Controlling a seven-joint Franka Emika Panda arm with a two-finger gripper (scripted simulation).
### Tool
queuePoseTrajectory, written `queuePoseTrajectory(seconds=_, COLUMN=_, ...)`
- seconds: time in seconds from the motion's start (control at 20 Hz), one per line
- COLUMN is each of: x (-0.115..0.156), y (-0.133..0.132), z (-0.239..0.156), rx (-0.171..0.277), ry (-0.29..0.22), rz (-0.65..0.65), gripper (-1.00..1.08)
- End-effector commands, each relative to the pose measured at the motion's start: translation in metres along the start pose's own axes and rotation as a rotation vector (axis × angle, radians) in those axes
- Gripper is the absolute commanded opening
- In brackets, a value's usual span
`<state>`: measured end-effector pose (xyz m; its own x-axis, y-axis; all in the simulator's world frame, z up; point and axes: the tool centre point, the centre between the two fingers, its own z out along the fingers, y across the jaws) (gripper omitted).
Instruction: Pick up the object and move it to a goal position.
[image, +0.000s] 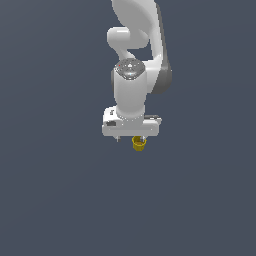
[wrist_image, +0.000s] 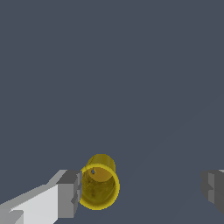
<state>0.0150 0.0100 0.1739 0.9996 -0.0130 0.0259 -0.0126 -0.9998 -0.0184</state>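
The yellow cup (wrist_image: 99, 183) sits between the fingers of the gripper (wrist_image: 142, 190), hard against one gray finger pad (wrist_image: 69, 192) and well apart from the other (wrist_image: 213, 189), so the pincer is spread wide and grips nothing yet. It looks like a small, thin-walled, hollow cylinder with a slightly flared rim, so I judge it light and rigid, with a smooth surface that could slip or tip if pushed off-center. The best hold is probably across the straight wall just under the rim, with the cup centered between the pads before they close; as it stands, the near pad would shove it sideways first. The wrist view shows the open mouth, the off-center position and the wide gap, none of which the exterior view makes plain. The exterior view shows the white Panda arm (image: 131, 90) reaching straight down, with the cup (image: 139, 143) peeking out below the hand, toward that view's right of its middle. No goal marker is visible in either view, and contact with the ground cannot be told.
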Motion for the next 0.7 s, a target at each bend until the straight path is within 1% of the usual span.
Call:
queuePoseTrajectory(seconds=0.0, x=0.002, y=0.0, z=-0.001, rx=0.003, ry=0.004, rz=0.003, gripper=1.0)
queuePoseTrajectory(seconds=0.35, x=-0.006, y=-0.006, z=0.009, rx=0.0, ry=-0.001, rz=0.021, gripper=1.0)
queuePoseTrajectory(seconds=0.65, x=-0.025, y=-0.02, z=0.033, rx=-0.006, ry=-0.01, rz=0.069, gripper=1.0)
